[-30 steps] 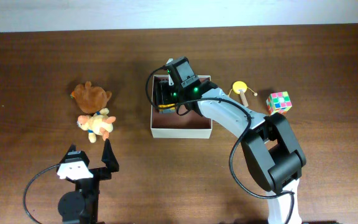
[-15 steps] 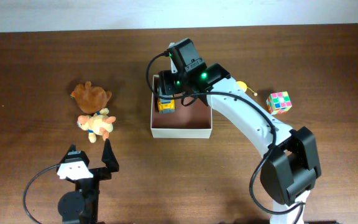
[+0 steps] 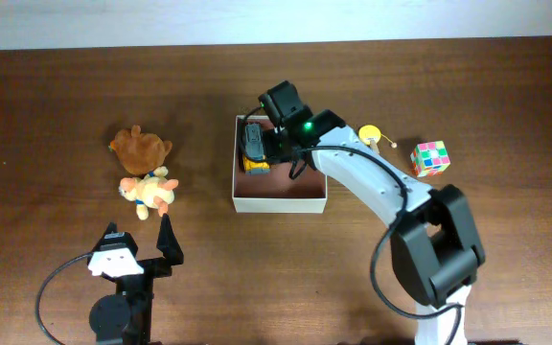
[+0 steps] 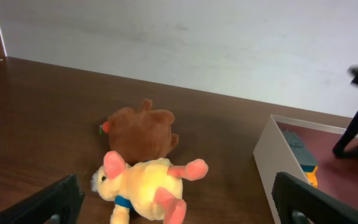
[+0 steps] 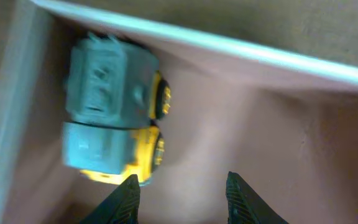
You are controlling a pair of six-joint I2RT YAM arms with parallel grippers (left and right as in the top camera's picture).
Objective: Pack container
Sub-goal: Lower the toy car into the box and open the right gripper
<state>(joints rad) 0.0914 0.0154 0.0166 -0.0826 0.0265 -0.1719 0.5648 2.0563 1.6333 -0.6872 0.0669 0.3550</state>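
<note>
- The container [image 3: 278, 204] sits on the brown table [image 3: 56, 86] a little right of its middle, open side up, with white walls and a pink-brown floor.
- 1 toy truck [image 3: 254, 150], yellow with a grey top, lies inside it, up against the left wall near the far corner.
- The right gripper [image 5: 180, 186] hangs over the inside of the container just beside the truck. Its 2 fingers are spread apart with nothing between them, and they do not touch the truck.
- The left gripper [image 3: 142, 230] is raised at the near edge of the table, well apart from the container. Its fingers are spread wide and hold nothing.
- 2 plush toys lie ahead of it, touching: a brown one [image 3: 140, 147] and a yellow one with pink feet [image 3: 147, 192].
- Right of the container are a small yellow drum toy [image 3: 369, 134] and, further out, a coloured puzzle cube [image 3: 430, 157].
</note>
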